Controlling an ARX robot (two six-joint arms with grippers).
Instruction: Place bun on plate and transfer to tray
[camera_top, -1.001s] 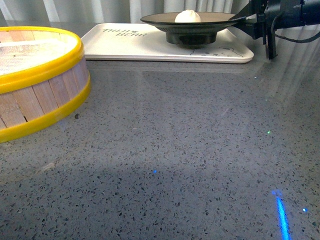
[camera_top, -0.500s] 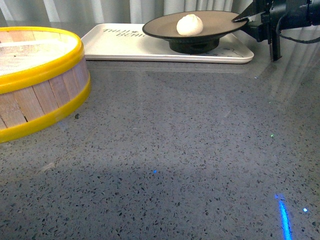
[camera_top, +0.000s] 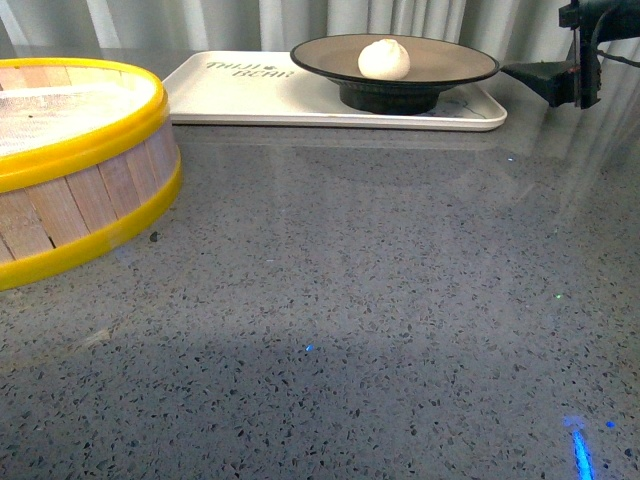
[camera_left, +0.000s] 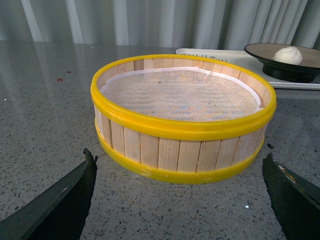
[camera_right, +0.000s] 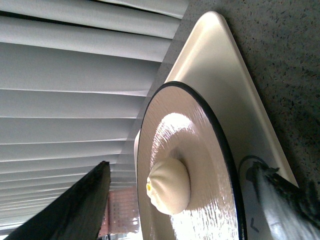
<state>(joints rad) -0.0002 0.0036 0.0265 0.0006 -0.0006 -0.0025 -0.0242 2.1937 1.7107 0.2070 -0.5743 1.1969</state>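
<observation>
The white bun (camera_top: 384, 59) lies in the middle of the black-rimmed tan plate (camera_top: 440, 58). The plate stands on the right half of the cream tray (camera_top: 250, 88) at the back of the table. My right gripper (camera_top: 545, 75) is open and empty, just right of the plate's rim and apart from it. In the right wrist view the bun (camera_right: 170, 186) and plate (camera_right: 200, 150) lie between its spread fingers, on the tray (camera_right: 225, 75). My left gripper (camera_left: 180, 200) is open and empty, low over the table in front of the steamer basket; it is out of the front view.
A yellow-rimmed wooden steamer basket (camera_top: 70, 150) stands at the left, empty with a white cloth liner (camera_left: 182, 92). Grey speckled tabletop (camera_top: 350, 300) spreads across the front. Curtains hang behind the tray.
The plate with the bun has come down to rest on the tray. My right gripper has let go of its rim and drawn back to the right.
</observation>
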